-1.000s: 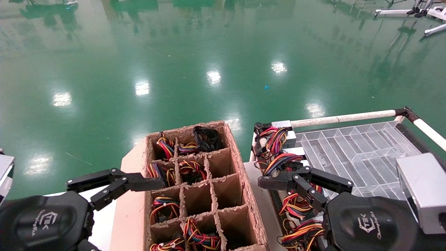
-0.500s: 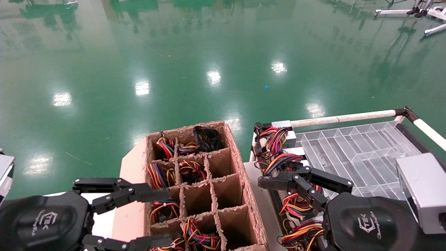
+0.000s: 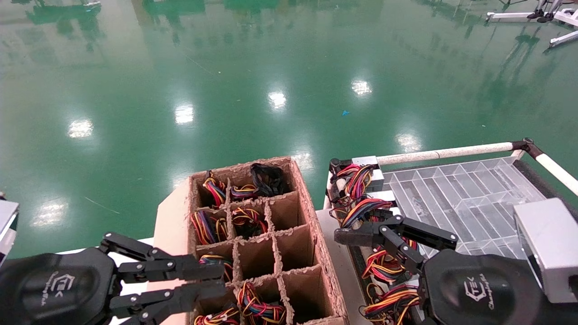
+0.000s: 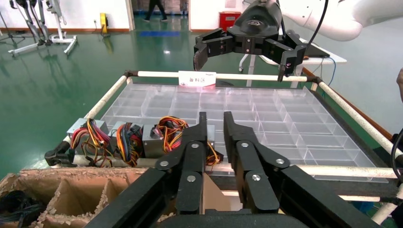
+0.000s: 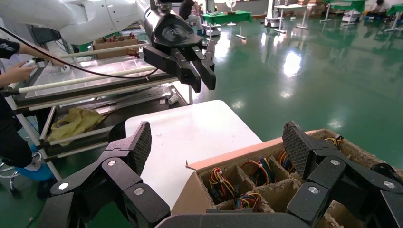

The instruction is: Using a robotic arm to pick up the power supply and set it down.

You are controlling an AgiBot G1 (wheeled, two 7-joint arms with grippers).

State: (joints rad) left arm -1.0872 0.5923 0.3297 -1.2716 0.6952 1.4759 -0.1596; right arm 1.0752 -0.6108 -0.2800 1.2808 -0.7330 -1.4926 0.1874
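The power supply (image 3: 267,178) shows only as a bundle of black wires in the far right cell of the cardboard box (image 3: 316,234); its body is hidden in the cell. My left gripper (image 3: 224,280) reaches over the box's near left cells. Its fingers (image 4: 203,124) stand almost together with only a slit between them, and nothing is held. The right wrist view shows that gripper (image 5: 202,78) on its white arm. My right gripper (image 3: 395,238) hangs wide open and empty over the tray's left edge, and its pads (image 5: 141,142) are far apart.
Other cells of the box hold coloured wire bundles (image 3: 246,216). Grey boxes with red, yellow and orange wires (image 3: 361,180) line the left edge of a clear compartment tray (image 3: 469,194) framed by white rails (image 3: 447,152). A white table (image 5: 190,137) lies left of the box.
My left gripper has gone from wide open to nearly together and has stayed at the same height over the box's near cells. The right arm has not moved.
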